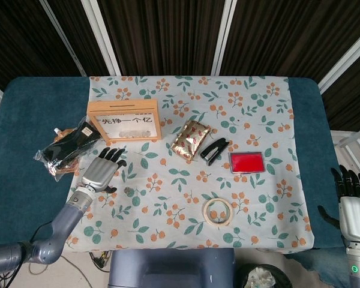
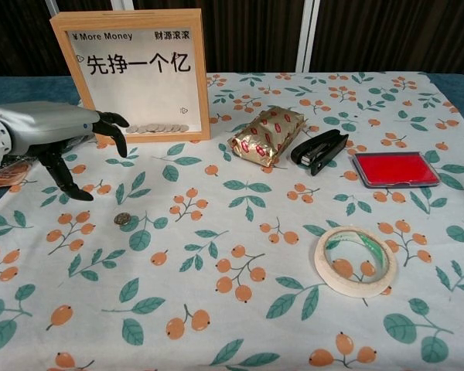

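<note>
My left hand (image 1: pixel 102 171) hovers open over the floral cloth (image 1: pixel 258 108), fingers apart and holding nothing. In the chest view the same left hand (image 2: pixel 58 135) sits in front of the wooden coin frame (image 2: pixel 135 73). A small coin (image 1: pixel 127 191) lies on the cloth just right of and nearer than the hand, apart from it; the chest view also has this coin (image 2: pixel 123 219). The black packet (image 1: pixel 69 149) lies just left of the hand. My right hand (image 1: pixel 353 204) stays open off the table's right edge, fingers straight.
On the cloth lie a gold snack packet (image 1: pixel 190 139), a black stapler (image 1: pixel 214 150), a red ink pad (image 1: pixel 246 162) and a roll of tape (image 1: pixel 218 212). The wooden frame (image 1: pixel 125 120) stands at the back left. Blue table (image 1: pixel 24 108) shows at both sides.
</note>
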